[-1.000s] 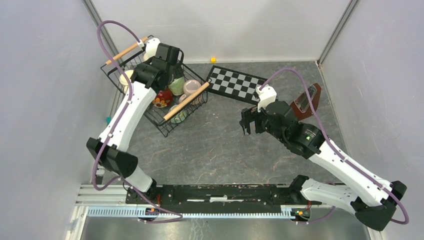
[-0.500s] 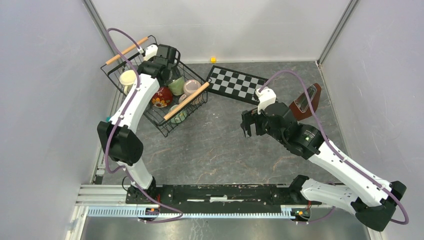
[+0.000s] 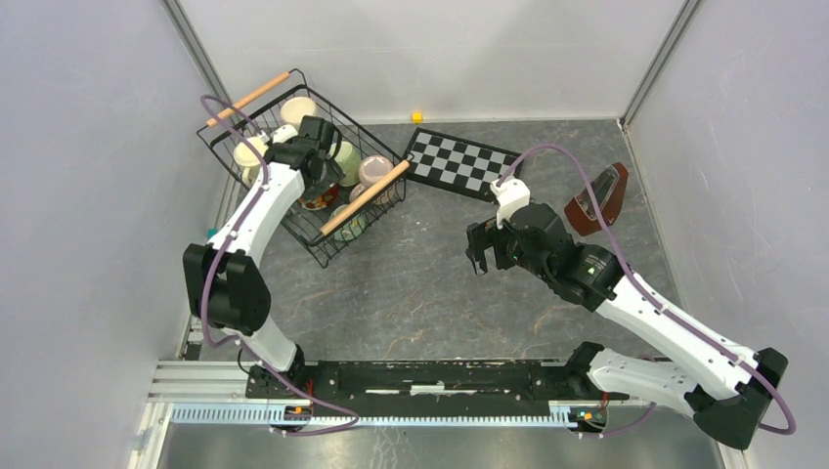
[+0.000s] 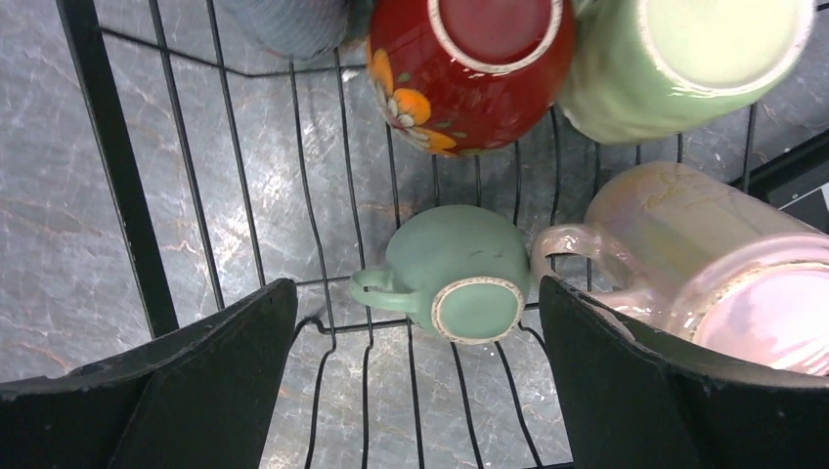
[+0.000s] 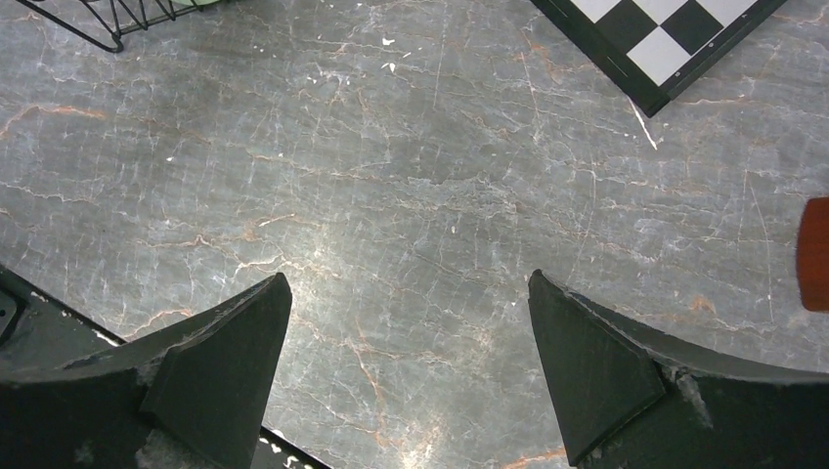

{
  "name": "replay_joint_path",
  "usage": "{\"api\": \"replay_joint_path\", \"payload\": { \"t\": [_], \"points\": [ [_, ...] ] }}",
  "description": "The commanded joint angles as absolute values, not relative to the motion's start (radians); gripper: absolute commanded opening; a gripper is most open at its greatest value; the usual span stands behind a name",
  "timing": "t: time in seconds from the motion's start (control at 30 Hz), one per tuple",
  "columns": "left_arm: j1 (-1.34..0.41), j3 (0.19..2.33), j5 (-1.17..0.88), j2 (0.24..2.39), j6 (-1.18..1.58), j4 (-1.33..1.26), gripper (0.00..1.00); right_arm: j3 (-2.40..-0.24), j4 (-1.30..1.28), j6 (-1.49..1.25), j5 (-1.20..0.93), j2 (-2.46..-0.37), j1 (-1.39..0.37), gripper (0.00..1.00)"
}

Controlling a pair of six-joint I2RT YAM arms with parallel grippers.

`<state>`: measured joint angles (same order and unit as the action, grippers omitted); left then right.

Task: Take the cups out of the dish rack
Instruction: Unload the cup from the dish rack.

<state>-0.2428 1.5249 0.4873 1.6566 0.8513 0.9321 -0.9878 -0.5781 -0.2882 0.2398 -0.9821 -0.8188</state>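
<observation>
Lying between left gripper's (image 4: 415,291) 2 spread fingers (image 4: 196,381), teal cup (image 4: 452,266) (base up)

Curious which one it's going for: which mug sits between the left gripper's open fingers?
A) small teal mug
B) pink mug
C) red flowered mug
A: the left wrist view shows the small teal mug lying on the dish rack wires, centred under the open left gripper.

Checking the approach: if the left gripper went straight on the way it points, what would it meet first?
Probably the small teal mug, lying base-up on the dish rack floor, centred between the fingers of the open left gripper. Depth is unclear; the pink mug beside it sits close to one finger.
</observation>
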Motion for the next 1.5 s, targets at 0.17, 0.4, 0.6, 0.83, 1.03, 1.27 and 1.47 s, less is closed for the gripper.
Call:
{"api": "replay_joint_path", "payload": {
  "t": [0.17, 0.4, 0.6, 0.83, 1.03, 1.27, 1.47],
  "points": [
    [-0.232, 1.441, 0.499, 1.586, 1.211, 0.979, 0.97, -0.980, -0.527, -0.266, 0.203, -0.983, -0.821, 0.98],
    [-0.232, 1.437, 0.483, 1.605, 1.436, 1.038, 0.92, -0.973, -0.521, -0.258, 0.181, -0.984, -0.820, 0.98],
    [-0.232, 1.457, 0.470, 1.652, 1.531, 1.062, 0.90, -0.955, -0.521, -0.256, 0.189, -0.963, -0.821, 0.98],
    [-0.241, 1.488, 0.401, 1.695, 1.588, 1.024, 0.88, -0.943, -0.522, -0.257, 0.192, -0.953, -0.820, 0.98],
    [-0.255, 1.508, 0.327, 1.736, 1.683, 0.954, 0.88, -0.945, -0.534, -0.258, 0.193, -0.956, -0.821, 0.98],
    [-0.255, 1.570, 0.281, 1.805, 1.777, 0.914, 0.88, -0.948, -0.559, -0.259, 0.218, -0.941, -0.820, 0.98],
    [-0.255, 1.595, 0.226, 1.862, 1.850, 0.887, 0.84, -0.951, -0.575, -0.258, 0.229, -0.942, -0.821, 0.98]
  ]
}}
